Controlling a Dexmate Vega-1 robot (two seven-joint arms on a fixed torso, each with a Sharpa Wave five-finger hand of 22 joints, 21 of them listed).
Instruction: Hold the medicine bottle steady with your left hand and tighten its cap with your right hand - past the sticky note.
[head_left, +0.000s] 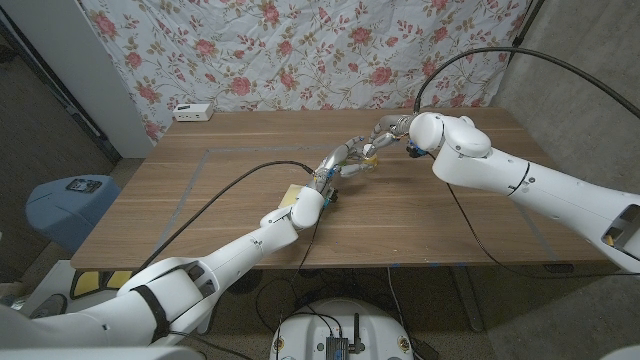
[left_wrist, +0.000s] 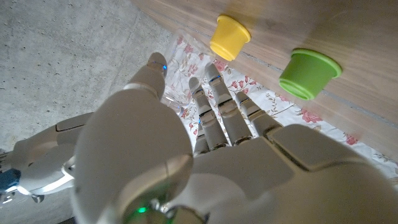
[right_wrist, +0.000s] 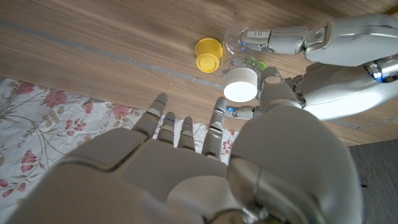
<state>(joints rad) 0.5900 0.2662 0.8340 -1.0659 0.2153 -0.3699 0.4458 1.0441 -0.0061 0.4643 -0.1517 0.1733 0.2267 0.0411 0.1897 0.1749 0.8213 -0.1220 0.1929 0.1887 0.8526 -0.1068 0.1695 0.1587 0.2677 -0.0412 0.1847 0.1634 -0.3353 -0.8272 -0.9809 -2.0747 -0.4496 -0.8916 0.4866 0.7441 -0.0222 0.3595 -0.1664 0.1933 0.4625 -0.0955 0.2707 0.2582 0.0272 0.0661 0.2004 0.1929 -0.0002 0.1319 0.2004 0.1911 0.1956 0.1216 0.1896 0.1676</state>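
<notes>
Floral cloth (head_left: 300, 50) hangs behind the wooden bench (head_left: 250, 200). Just right of the frame's centre in the head view, the two hands meet. The left hand (head_left: 342, 163) grips a clear plastic medicine bottle (right_wrist: 239, 53) — its white round cap (right_wrist: 240, 84) faces the right hand (right_wrist: 205, 168), whose fingers are spread, thumb beside the cap. A yellow plastic cup (right_wrist: 209, 53) and a green plastic cup (left_wrist: 308, 71) stand near the bottle.

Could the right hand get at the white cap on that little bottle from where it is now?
Probably yes. The right hand is open just beside the white cap, with nothing between them. The left hand grips the clear bottle lower down, leaving the cap bare.
</notes>
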